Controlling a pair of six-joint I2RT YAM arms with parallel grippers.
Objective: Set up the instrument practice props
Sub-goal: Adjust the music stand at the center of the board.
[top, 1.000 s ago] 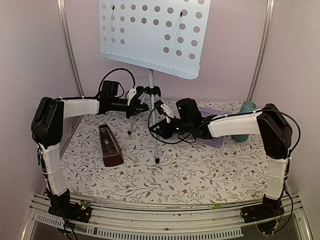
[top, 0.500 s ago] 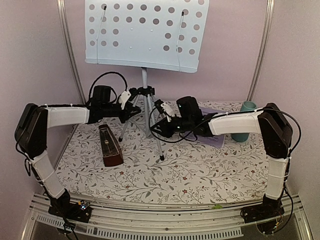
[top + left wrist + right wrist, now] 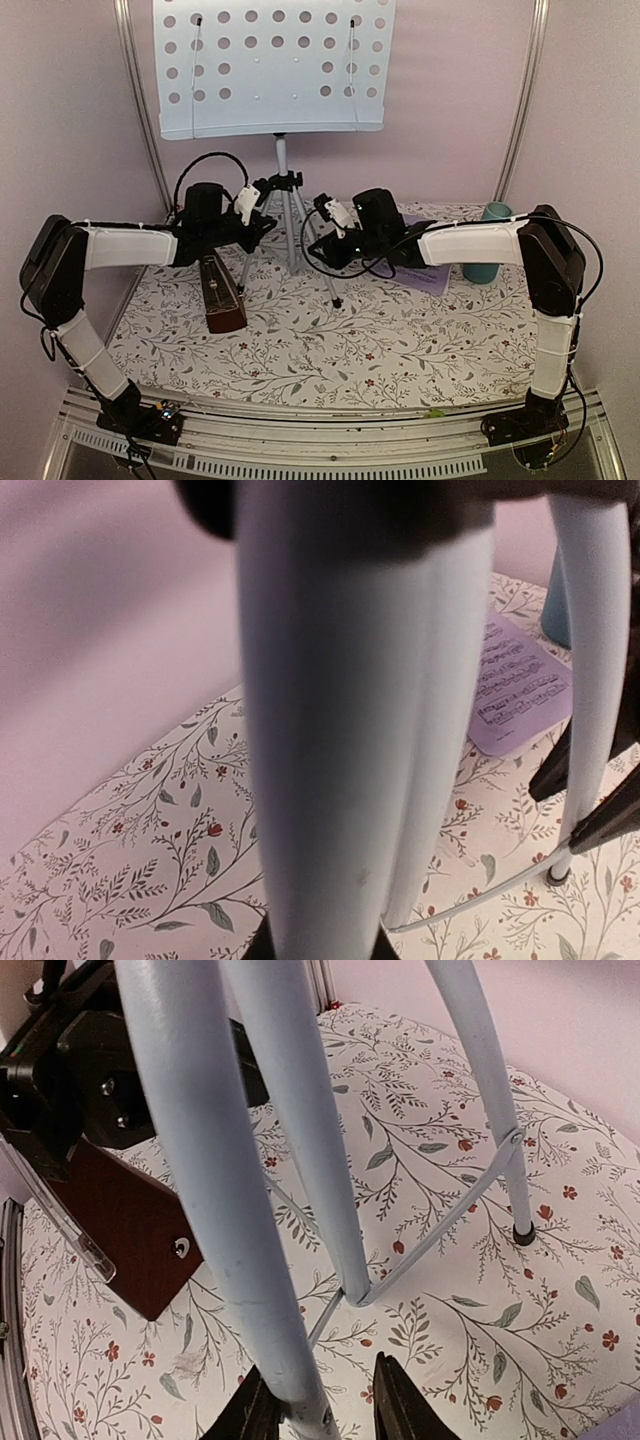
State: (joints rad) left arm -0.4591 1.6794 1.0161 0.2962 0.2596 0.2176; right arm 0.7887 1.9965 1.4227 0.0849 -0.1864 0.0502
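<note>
Centrally, music stand (image 3: 272, 65) upright, left fingers (image 3: 247, 203) tight on it.

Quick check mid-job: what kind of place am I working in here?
Probably a staged test booth, not a real music room: plain lilac walls close around a floral-cloth table, with a music stand and metronome set as props.

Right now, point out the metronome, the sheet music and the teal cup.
metronome (image 3: 224, 298): top external view, its dark sloping front face.
sheet music (image 3: 515, 680): left wrist view, the printed staves mid-page.
teal cup (image 3: 494, 218): top external view, upper wall below the rim.
</note>
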